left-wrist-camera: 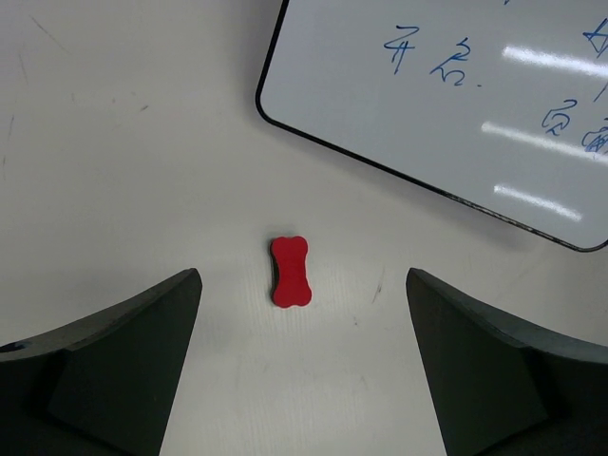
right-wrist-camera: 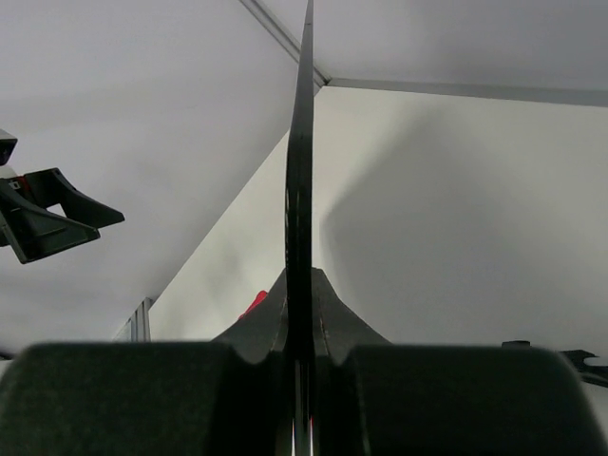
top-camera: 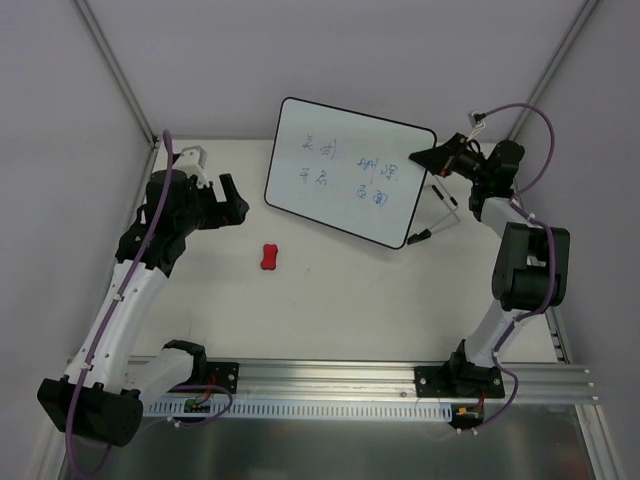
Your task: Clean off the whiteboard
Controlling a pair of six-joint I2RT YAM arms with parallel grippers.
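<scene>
The whiteboard (top-camera: 345, 170) carries blue handwriting and stands tilted at the back of the table. My right gripper (top-camera: 432, 158) is shut on its right edge; in the right wrist view the board's thin black rim (right-wrist-camera: 300, 190) runs edge-on between my jaws (right-wrist-camera: 300, 285). The small red bone-shaped eraser (top-camera: 269, 257) lies flat on the table in front of the board's left corner. My left gripper (top-camera: 235, 200) is open and empty, hovering above the table left of the board. In the left wrist view the eraser (left-wrist-camera: 289, 272) lies just beyond the wide-open gripper (left-wrist-camera: 302, 273), with the board's corner (left-wrist-camera: 446, 114) further beyond.
The board's thin support legs (top-camera: 445, 200) stick out under its right side. An aluminium rail (top-camera: 400, 380) with both arm bases runs along the table's near edge. Grey walls and slanted frame posts (top-camera: 115, 70) enclose the back and sides.
</scene>
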